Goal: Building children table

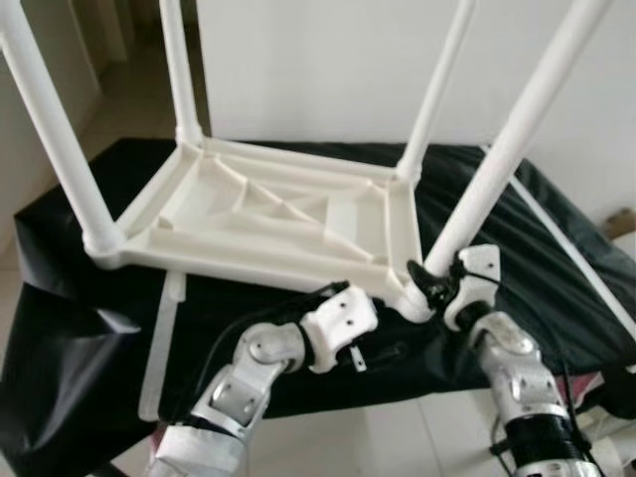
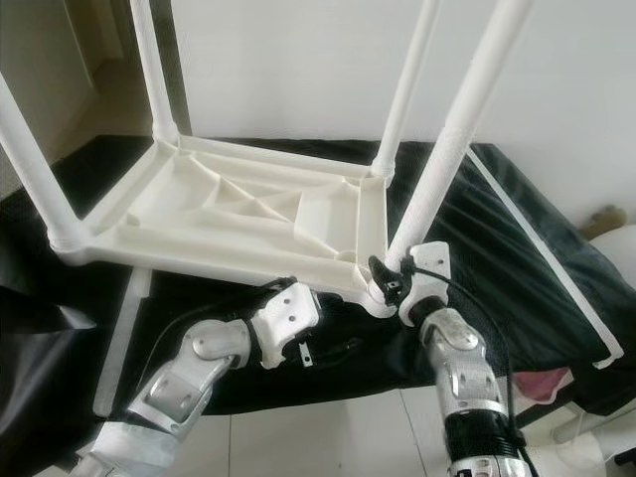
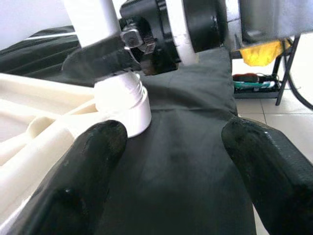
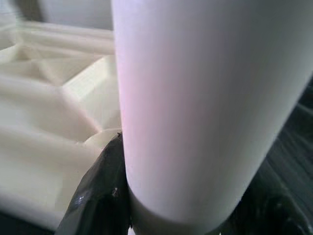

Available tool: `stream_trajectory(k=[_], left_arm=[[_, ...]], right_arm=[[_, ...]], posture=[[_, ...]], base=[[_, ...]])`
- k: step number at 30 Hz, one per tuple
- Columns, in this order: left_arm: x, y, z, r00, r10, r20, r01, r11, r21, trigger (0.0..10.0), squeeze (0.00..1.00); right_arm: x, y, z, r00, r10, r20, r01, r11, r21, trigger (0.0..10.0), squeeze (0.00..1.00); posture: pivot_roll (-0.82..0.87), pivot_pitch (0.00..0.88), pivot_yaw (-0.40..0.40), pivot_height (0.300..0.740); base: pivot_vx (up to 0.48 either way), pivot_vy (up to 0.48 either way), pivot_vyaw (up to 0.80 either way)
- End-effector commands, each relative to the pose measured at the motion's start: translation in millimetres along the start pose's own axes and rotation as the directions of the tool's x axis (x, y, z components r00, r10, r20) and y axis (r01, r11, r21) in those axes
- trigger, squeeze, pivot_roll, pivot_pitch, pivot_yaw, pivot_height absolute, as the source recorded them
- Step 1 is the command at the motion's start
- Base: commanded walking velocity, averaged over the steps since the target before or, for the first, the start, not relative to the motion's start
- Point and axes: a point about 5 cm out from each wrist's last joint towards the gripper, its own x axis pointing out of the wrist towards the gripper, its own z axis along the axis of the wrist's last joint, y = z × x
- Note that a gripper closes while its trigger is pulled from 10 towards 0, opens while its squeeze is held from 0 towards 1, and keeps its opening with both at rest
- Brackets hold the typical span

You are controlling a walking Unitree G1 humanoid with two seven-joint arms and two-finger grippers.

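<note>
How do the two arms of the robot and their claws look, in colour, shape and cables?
Both arms are built of silver metal segments with white housings near the wrists. The left arm has rounded silver joints and a white block-shaped wrist cover with small dark screw holes. The right arm has a black lower section with thin black cables along it. Each claw has two long black fingers, rounded and shiny.

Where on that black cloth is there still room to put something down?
Bare cloth lies right of the upturned table, out to the loose white strip, and at the near left corner. It's crowded at the near right leg, where the right pincer grips and the left pincer waits.
</note>
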Motion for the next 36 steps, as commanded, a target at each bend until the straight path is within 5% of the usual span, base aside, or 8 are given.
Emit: stream_trajectory(k=[1,7,18,19,29,36], left_arm=[[1.2,-2.0,2.0,1.0,-0.002,0.009,0.002,1.0,-0.005,10.0,0.0],[0.8,-4.5,2.4,1.0,-0.014,0.008,0.014,1.0,-0.004,10.0,0.0],[0.5,-7.7,0.8,1.0,-0.021,0.005,0.021,1.0,-0.014,10.0,0.0],[-0.4,-6.7,0.6,1.0,-0.022,0.003,0.022,1.0,-0.012,10.0,0.0],[-2.3,-6.5,0.3,1.0,-0.018,-0.002,0.017,1.0,-0.01,10.0,0.0],[-1.3,-5.1,1.8,1.0,-0.011,0.003,0.011,1.0,-0.01,10.0,0.0]], right_arm=[[-7.9,-7.1,-16.6,0.99,-0.113,-0.081,0.116,0.993,0.027,10.0,0.0],[-12.7,22.6,-25.2,0.947,-0.295,-0.129,0.311,0.941,0.13,10.0,0.0],[-12.1,33.4,-16.8,0.953,-0.285,-0.108,0.299,0.942,0.153,10.0,0.0],[-13.7,32.4,-14.0,0.958,-0.274,-0.089,0.285,0.947,0.148,10.0,1.0],[-21.1,32.1,-6.2,0.982,-0.186,-0.015,0.186,0.968,0.167,10.0,1.0],[-19.0,8.5,-0.5,0.998,-0.055,0.021,0.053,0.994,0.09,10.0,1.0]], posture=[[0.09,0.0,-0.069,0.74],[0.09,0.0,-0.067,0.74],[0.09,0.0,-0.064,0.74],[0.09,0.0,-0.062,0.74],[0.1,0.0,-0.063,0.74],[0.09,0.0,-0.064,0.74]], base=[[0.0,0.0,0.0],[0.0,0.0,0.0],[0.0,0.0,0.0],[0.0,0.0,0.0],[0.0,0.0,0.0],[0.0,0.0,0.0]])
